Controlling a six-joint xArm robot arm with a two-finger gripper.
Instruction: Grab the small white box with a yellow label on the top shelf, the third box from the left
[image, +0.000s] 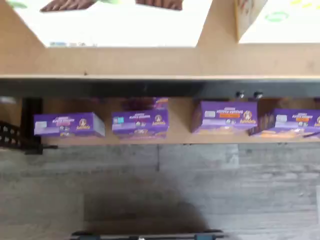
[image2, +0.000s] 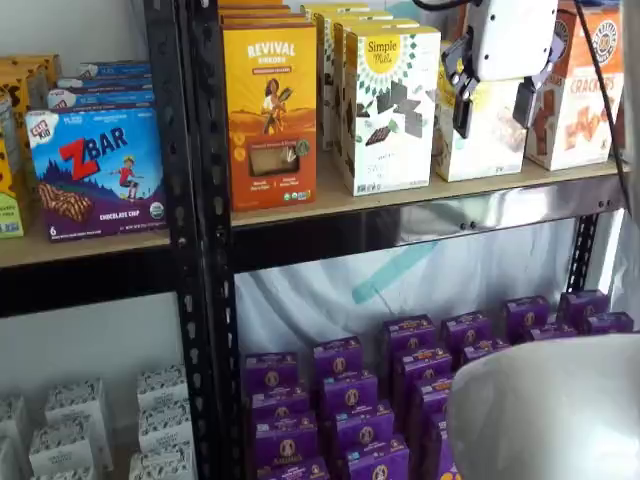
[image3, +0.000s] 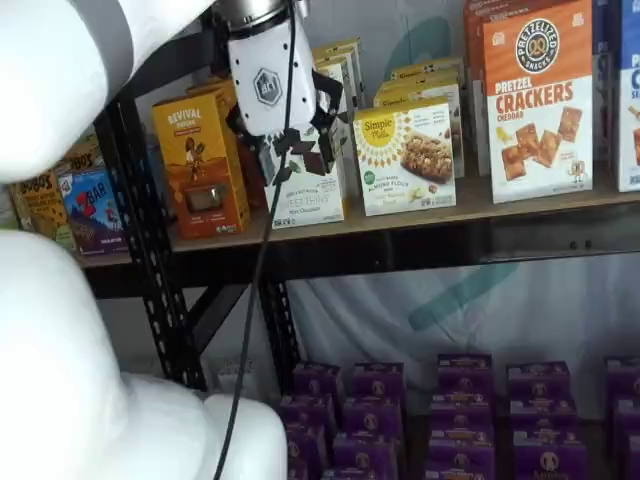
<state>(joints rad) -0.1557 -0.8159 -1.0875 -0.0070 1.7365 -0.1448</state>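
Gripper (image2: 492, 106) upper right of a shelf view, fingers spread wide, nothing held. Small white box (image3: 405, 157) sits center-top on the top shelf (image3: 480, 203), close between tall box (image3: 305, 195) and crackers box (image3: 540, 100). Risk: a finger clips a neighbor and shoves it.

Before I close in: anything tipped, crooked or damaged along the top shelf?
Nothing stands out. On the top shelf, the small white box stands upright and looks intact beside the crackers box. The gripper hangs open in front of the taller white box, touching nothing as far as I can tell.
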